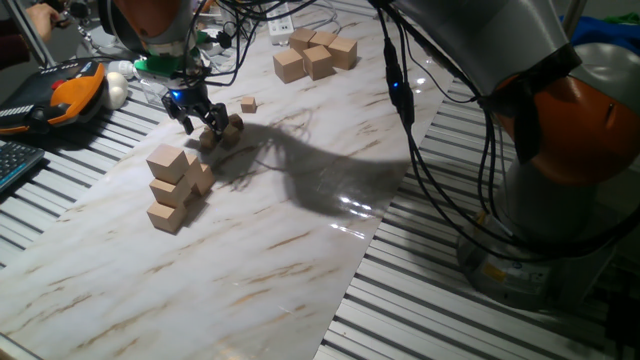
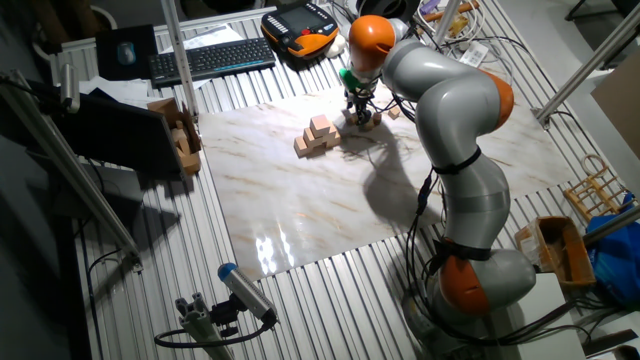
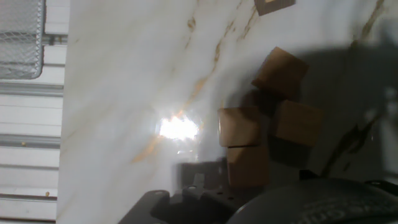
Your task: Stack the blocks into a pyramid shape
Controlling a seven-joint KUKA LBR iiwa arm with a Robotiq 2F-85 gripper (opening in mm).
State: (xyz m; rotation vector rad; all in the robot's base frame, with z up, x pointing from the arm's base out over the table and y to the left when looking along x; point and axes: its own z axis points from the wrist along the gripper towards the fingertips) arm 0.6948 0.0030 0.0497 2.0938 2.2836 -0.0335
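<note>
The tiny light-tan wooden cubes (image 1: 225,131) you are after sit in a tight cluster on the far left part of the pale marble-patterned board (image 1: 270,250), in the arm's shadow. In the hand view you can count four of them (image 3: 267,124) touching or nearly touching, some lying askew. One more tiny cube (image 1: 248,104) lies alone just beyond the cluster, apart from it; the hand view catches it (image 3: 273,5) at the top edge.

Your black two-finger gripper (image 1: 197,112) hangs right over the near edge of the cluster. Fingers look parted, nothing between them that you can make out, though the hand view shows only dark blurred hardware at the bottom.

Nearer the camera, a heap of medium tan wooden cubes (image 1: 175,188) stands stacked, well clear of the gripper; the other fixed view shows the same heap (image 2: 318,136) beside the arm's hand. Toward the far end of the board, a group of large tan wooden cubes (image 1: 315,53) sits together.

Off the board to the left: an orange-and-black handheld pendant (image 1: 62,92) and a black keyboard (image 2: 210,60) on the slatted metal table (image 1: 480,320).
</note>
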